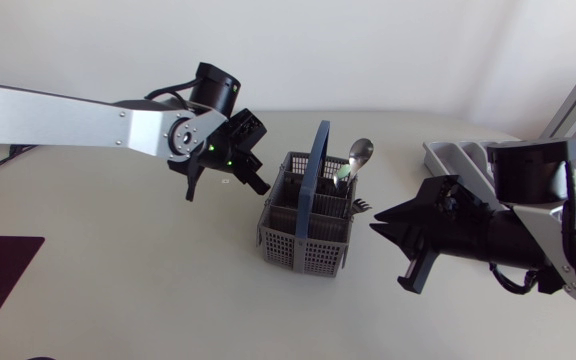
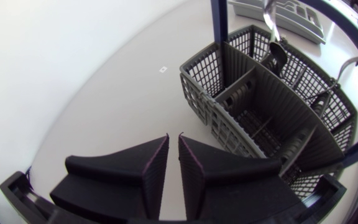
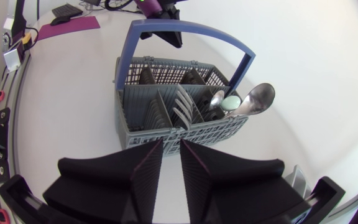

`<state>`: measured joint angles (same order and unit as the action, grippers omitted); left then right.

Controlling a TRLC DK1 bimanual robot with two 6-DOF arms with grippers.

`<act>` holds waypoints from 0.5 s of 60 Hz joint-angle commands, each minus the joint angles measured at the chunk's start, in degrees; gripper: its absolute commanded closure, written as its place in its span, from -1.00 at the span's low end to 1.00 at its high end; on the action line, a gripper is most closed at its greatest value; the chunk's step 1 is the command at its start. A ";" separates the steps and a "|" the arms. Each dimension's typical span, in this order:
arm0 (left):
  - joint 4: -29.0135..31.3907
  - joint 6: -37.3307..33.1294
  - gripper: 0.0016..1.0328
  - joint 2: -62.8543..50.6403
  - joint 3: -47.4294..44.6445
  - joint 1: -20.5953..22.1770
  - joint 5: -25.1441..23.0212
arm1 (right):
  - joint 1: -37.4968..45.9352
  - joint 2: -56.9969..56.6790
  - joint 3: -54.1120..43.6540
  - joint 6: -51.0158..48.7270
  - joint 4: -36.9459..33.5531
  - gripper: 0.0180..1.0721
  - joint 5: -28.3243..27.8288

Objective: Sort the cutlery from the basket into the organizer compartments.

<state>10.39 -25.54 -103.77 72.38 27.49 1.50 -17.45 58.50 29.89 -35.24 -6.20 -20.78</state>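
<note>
Right claw, basket just ahead, spoon standing inside

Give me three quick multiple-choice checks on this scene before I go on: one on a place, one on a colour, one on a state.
1. Where does the organizer lie?
A) between the two arms
B) at the table's far right, partly hidden by the right arm
C) under the left arm

2. What colour is the handle of the basket?
A) red
B) grey
C) blue

3. What does the right hand hold?
A) nothing
B) a spoon
C) the handle

Answers:
1 B: the head view shows it at the far right, past that arm.
2 C: a blue arch spans the grey basket.
3 A: nothing lies between its fingers, and the spoons stand in the basket.
</note>
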 commanded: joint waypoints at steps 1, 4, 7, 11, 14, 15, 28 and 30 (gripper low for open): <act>-0.55 -1.62 0.72 4.89 -4.35 0.02 -0.44 | 0.49 -0.23 -1.06 2.29 -0.48 0.36 -0.49; -0.81 -1.88 0.72 6.82 -6.11 0.02 -0.44 | 0.49 0.12 -0.80 2.64 0.13 0.36 -0.49; -1.08 -2.15 0.72 8.49 -7.69 0.11 -0.44 | 0.49 0.65 -0.45 2.90 0.48 0.36 -0.49; -1.34 -2.15 0.72 10.69 -9.80 0.38 -0.44 | 0.40 1.44 0.08 3.43 1.27 0.36 -0.23; -1.87 -2.15 0.72 12.10 -11.47 0.55 -0.44 | 0.23 2.06 0.78 4.04 1.71 0.36 0.03; -2.22 -2.23 0.72 12.80 -12.17 0.73 -0.44 | 0.14 2.23 0.96 4.22 1.80 0.36 0.21; -4.42 -2.76 0.71 18.51 -17.97 3.72 -0.27 | -1.80 4.78 3.95 5.54 3.65 0.36 2.67; -4.50 -2.76 0.71 18.95 -18.33 3.89 -0.27 | -2.41 5.13 4.30 5.71 4.09 0.36 3.28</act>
<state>6.90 -27.09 -87.09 56.14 30.44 1.52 -18.55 62.39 32.27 -31.27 -3.62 -18.57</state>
